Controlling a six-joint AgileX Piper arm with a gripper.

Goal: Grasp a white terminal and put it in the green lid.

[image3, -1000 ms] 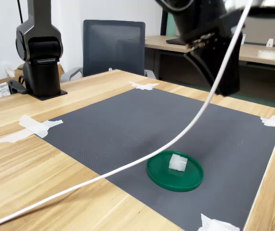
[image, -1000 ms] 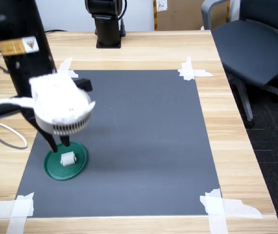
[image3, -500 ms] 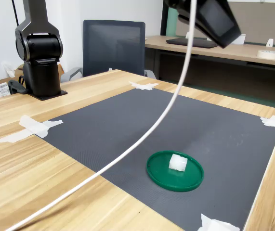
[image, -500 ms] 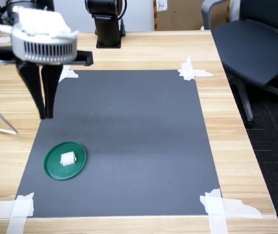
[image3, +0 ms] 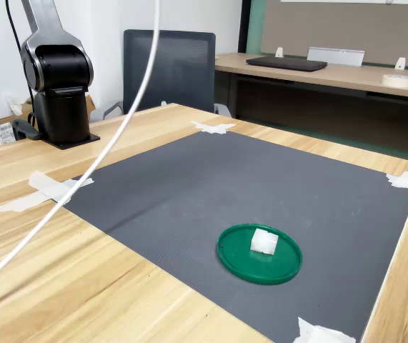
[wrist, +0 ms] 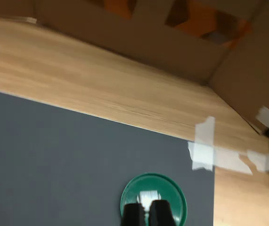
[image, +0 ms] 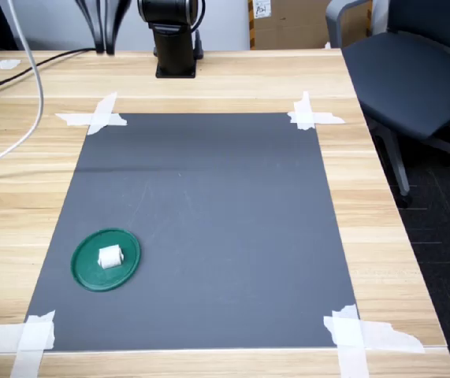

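Gripper: gripper high above the mat, fingers pressed together, gripping nothing.
Terminal: white terminal sits inside the green lid, far beneath the fingertips, no contact.
Handling: probably light, rigid, smooth plastic; likely to slip or tip, so pinch its flat opposite sides.
Progress: placement looks complete.

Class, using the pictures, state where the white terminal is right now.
The white terminal lies inside the green lid, on the dark mat near its lower-left taped corner in the first exterior view; nothing is gripping it.
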